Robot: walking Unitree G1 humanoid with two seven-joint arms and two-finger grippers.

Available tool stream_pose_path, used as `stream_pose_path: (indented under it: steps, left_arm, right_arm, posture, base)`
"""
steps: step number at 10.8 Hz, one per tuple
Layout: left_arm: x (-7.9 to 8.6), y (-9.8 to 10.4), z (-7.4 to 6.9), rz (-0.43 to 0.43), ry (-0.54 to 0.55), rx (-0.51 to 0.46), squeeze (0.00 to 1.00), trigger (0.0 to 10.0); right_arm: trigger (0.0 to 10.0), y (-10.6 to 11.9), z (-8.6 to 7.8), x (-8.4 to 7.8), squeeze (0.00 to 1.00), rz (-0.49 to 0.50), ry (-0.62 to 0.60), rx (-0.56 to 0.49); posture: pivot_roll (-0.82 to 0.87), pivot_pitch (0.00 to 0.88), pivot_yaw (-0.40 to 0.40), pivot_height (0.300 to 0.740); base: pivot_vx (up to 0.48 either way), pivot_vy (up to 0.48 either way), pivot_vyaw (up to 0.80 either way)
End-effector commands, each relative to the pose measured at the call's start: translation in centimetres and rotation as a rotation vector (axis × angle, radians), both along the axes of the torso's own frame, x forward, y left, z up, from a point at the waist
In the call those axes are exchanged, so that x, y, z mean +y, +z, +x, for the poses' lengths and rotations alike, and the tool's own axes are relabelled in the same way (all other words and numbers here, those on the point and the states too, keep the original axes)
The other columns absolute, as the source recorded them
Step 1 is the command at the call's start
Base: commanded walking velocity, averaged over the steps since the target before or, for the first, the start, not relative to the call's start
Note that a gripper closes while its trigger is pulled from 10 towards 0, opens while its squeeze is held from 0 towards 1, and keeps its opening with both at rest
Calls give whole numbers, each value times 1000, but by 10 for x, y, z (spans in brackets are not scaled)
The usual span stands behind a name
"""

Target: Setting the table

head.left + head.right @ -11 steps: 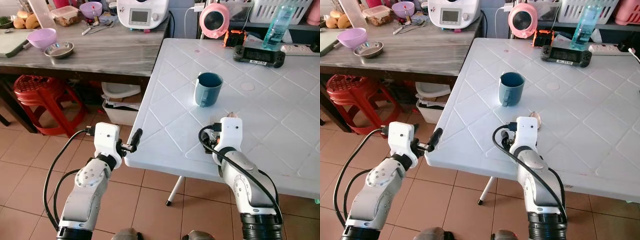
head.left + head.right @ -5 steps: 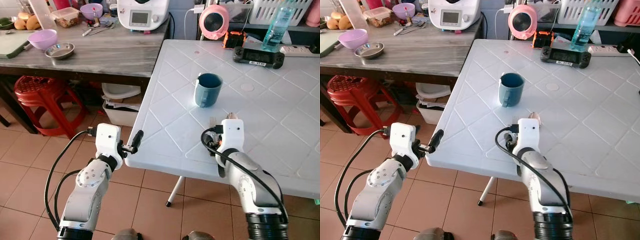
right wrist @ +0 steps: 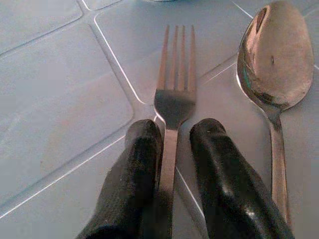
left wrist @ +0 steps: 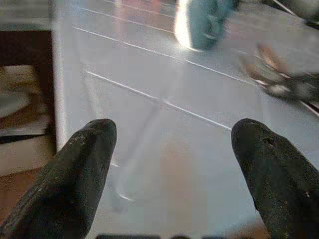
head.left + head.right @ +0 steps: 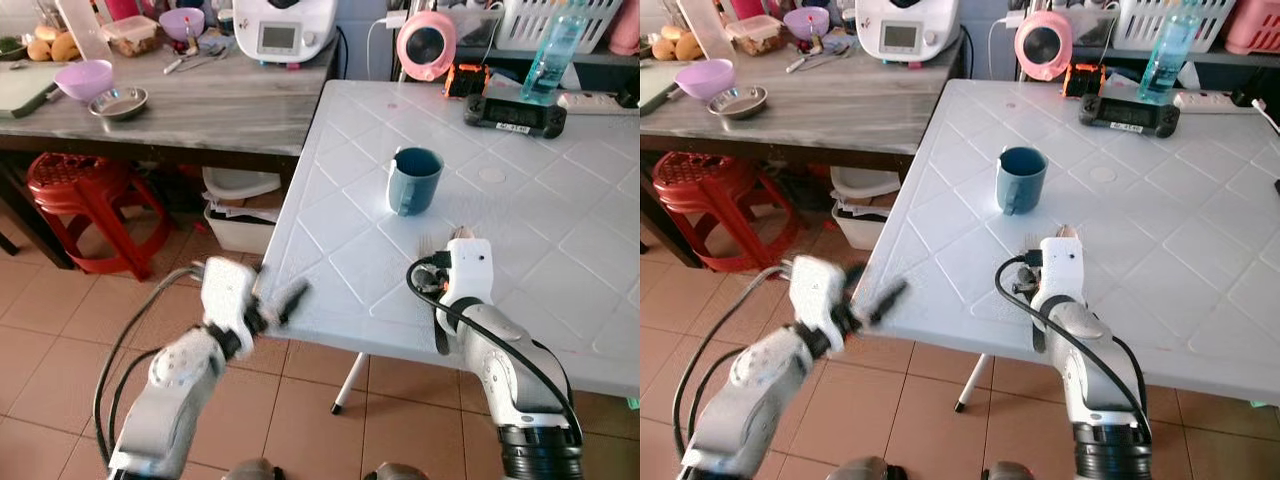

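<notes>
My right gripper (image 3: 174, 127) rests low on the white table (image 5: 340, 260), its fingers open on either side of the handle of a fork (image 3: 172, 99) that lies flat. A spoon (image 3: 274, 59) lies parallel, just beside the fork. The tips of both peek out past my right wrist in the eye views, short of a blue mug (image 5: 415, 178) standing upright farther in. My left gripper (image 5: 285, 300) is blurred at the table's near left corner. It is open and empty, with its fingers (image 4: 84, 164) wide apart, facing across the tabletop toward the mug (image 4: 202, 25).
A wooden counter (image 5: 200, 95) on the left carries a purple bowl (image 5: 83, 78), a steel bowl (image 5: 118, 100) and a white appliance (image 5: 285, 30). A red stool (image 5: 80, 190) stands under it. A game controller (image 5: 515, 110) and a water bottle (image 5: 555, 50) sit at the table's far side.
My left arm has swung a little to the right at the table corner and is now blurred. My right arm and the fork have barely shifted.
</notes>
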State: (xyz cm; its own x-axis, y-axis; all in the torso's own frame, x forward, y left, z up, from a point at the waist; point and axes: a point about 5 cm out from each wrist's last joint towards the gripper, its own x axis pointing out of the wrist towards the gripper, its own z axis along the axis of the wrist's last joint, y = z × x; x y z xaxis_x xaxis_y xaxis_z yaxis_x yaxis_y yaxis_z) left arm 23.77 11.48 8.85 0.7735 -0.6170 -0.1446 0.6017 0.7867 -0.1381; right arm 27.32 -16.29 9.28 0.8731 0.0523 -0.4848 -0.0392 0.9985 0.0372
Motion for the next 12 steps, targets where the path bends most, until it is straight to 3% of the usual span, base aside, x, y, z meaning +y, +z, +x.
stream_pose_path:
  steps: [1, 4, 6, 8, 10, 11, 12]
  left_arm:
    - [-2, 3, -2, 10, -41, -20, 0, 10000]
    - [2, 3, -2, 30, -62, -31, 0, 10000]
    - [7, 1, 6, 64, -32, -38, 0, 10000]
    - [17, -1, 15, 97, 97, -55, 0, 10000]
    - [26, -4, 20, 90, 181, -38, 0, 10000]
    - [28, -3, 24, 99, 230, -49, 0, 10000]
    - [34, -1, 29, 127, 308, -78, 0, 10000]
  right_arm:
    - [0, -28, -13, 5, 0, 33, 18, 152]
    - [0, -28, -13, 4, 0, 32, 17, 159]
    - [0, -27, -12, 3, 0, 72, -30, 157]
    - [0, -18, -9, 10, 0, 121, -68, 103]
    - [0, -20, -15, 21, 0, 148, -42, 114]
    - [8745, -22, -16, 23, 0, 150, -37, 126]
    - [10000, -20, -16, 25, 0, 143, -11, 120]
  posture:
    - [-10, 0, 63, 740]
    - [-16, 0, 63, 740]
    - [-20, 0, 63, 740]
    - [-28, 0, 58, 740]
    - [-31, 0, 56, 740]
    - [-32, 0, 50, 740]
    - [-38, 0, 42, 740]
  base:
    - [0, 0, 0]
    - [0, 0, 0]
    - [0, 0, 0]
    - [0, 0, 0]
    - [0, 142, 0]
    - [0, 480, 0]
    - [0, 480, 0]
